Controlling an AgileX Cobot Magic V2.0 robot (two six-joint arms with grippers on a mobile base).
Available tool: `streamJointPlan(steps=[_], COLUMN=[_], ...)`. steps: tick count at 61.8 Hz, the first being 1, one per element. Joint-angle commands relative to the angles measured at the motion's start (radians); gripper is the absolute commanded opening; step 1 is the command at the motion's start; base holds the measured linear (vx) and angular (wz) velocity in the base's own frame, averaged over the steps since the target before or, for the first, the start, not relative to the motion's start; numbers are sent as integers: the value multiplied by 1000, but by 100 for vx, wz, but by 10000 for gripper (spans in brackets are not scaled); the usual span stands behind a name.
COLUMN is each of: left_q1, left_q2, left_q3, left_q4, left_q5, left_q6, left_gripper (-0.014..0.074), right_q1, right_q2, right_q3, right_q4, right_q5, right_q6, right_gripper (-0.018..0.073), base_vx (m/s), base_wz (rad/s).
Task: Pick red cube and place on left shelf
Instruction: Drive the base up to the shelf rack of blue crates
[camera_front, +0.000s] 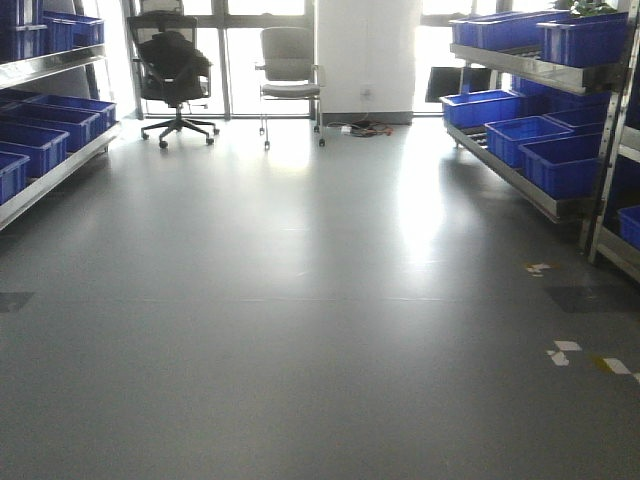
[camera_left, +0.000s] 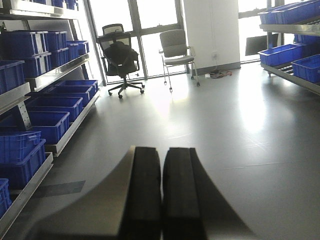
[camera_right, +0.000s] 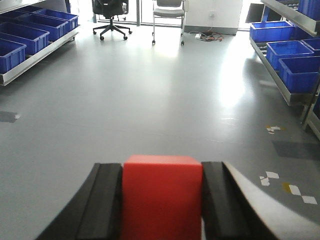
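Red cube (camera_right: 162, 195), just one, sits clamped in our right hand (camera_right: 162, 210); our left hand (camera_left: 161, 192) is pressed closed, empty. We count two chairs (camera_front: 176, 70) (camera_front: 291, 65); the cube's lower part is cut off.

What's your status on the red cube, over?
Right gripper shut on red cube. Left gripper shut, holding nothing. Left shelf with blue bins alongside, cube not yet placed. No obstacle on floor.
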Motion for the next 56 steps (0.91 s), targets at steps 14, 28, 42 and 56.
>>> streamJointPlan(steps=[14,28,42,56], left_q1=[-5,-5,-5,-5], left_q2=[5,5,5,5], left_q3=[22,22,22,22], left_q4=[-5,-5,-5,-5], left_q5=[-89,-89,-89,-89], left_q6=[1,1,1,1], left_gripper=[106,106,106,106], right_q1=[1,1,1,1], right_q2=[7,7,7,7], right_q3=[-30,-30,-30,-30], right_q4=[-14,-14,-14,-14], right_q5=[-84,-84,-84,-84], right_q6=[-2,-2,-2,-2], right_gripper=[57,57,57,57], base_vx=[60,62,60,60], base_wz=[16,21,20,21])
